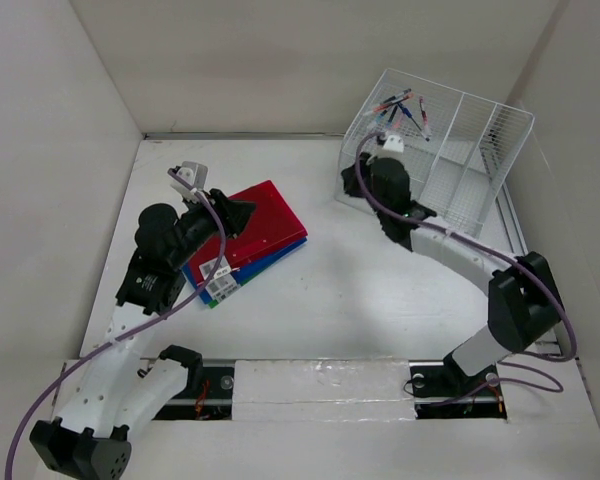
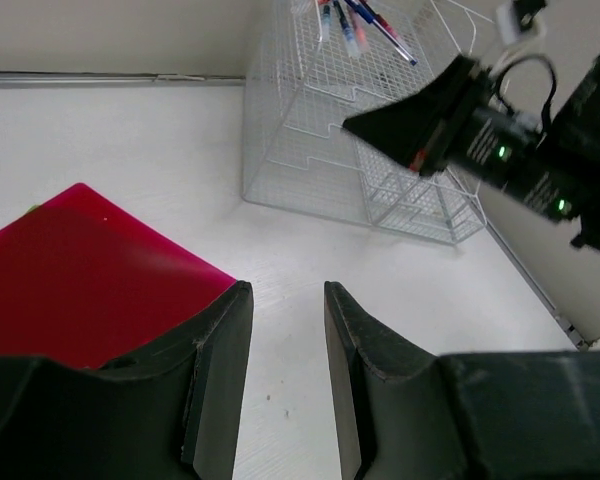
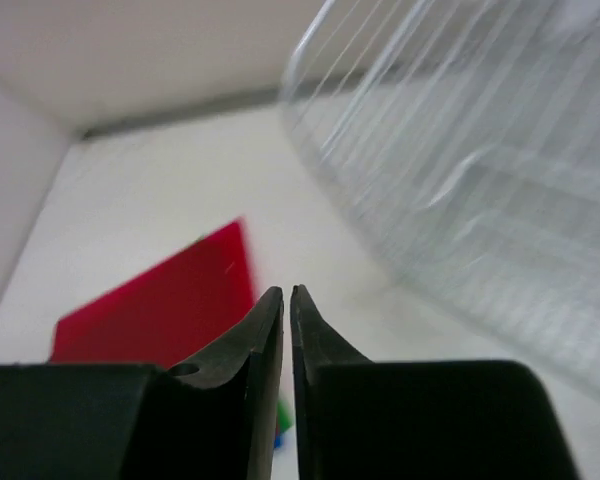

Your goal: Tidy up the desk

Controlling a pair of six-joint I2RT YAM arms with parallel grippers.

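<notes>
The white desk (image 1: 330, 300) holds a stack of notebooks, red (image 1: 265, 215) on top with blue and green edges below, left of centre. My left gripper (image 1: 238, 212) hangs over the red notebook's back-left part, open and empty. In the left wrist view its jaws (image 2: 288, 300) stand apart above bare desk, the red notebook (image 2: 80, 270) beside the left finger. My right gripper (image 1: 353, 183) is shut and empty beside the front left corner of the wire-mesh rack (image 1: 450, 150). The right wrist view (image 3: 286, 295) shows its jaws together, with the red notebook (image 3: 170, 300) beyond.
The rack stands at the back right and holds several pens (image 1: 405, 108) in its left compartment; they also show in the left wrist view (image 2: 365, 25). Upright white panels (image 1: 50, 150) close the sides and back. A metal rail (image 1: 510, 215) runs along the right edge.
</notes>
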